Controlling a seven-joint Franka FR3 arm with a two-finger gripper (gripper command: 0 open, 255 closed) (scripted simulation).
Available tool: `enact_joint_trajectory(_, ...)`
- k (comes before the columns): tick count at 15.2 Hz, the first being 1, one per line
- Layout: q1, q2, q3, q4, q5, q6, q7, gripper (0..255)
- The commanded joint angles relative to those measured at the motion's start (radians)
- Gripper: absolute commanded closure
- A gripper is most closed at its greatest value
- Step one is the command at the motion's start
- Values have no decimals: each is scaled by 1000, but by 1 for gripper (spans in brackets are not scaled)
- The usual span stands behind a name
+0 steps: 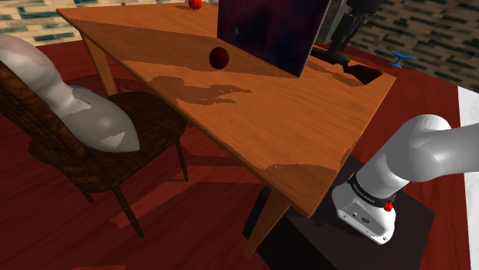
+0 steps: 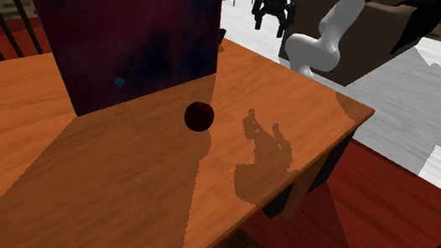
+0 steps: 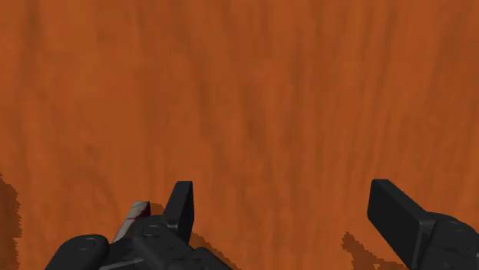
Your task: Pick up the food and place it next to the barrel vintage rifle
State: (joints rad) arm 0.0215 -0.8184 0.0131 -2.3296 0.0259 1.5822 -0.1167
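The claw [image 3: 288, 207] hangs spread over bare table [image 3: 230, 92]. A tall dark box [image 1: 269, 31] looms near the round dark fruit [image 1: 219, 57]; a chair [image 1: 134, 126] stands alongside.

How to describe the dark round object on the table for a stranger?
On the wooden table stands a tall dark purple slab. A small ball lies in its shadow. It is dark red; the brighter red ball sits at the table's edge.

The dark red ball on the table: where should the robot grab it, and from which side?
Across its widest middle, from straight above. The dark red ball is round, so any opposite sides serve, and it sits free on the table; the tall dark panel crowds one side.
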Motion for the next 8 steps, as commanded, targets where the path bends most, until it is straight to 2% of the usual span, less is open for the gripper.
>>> enact_joint_trajectory(1, 0, 0, 0, 0, 0, 0, 0, 0)
enact_joint_trajectory(8, 10, 249, 128, 122, -77, 136, 55, 0)
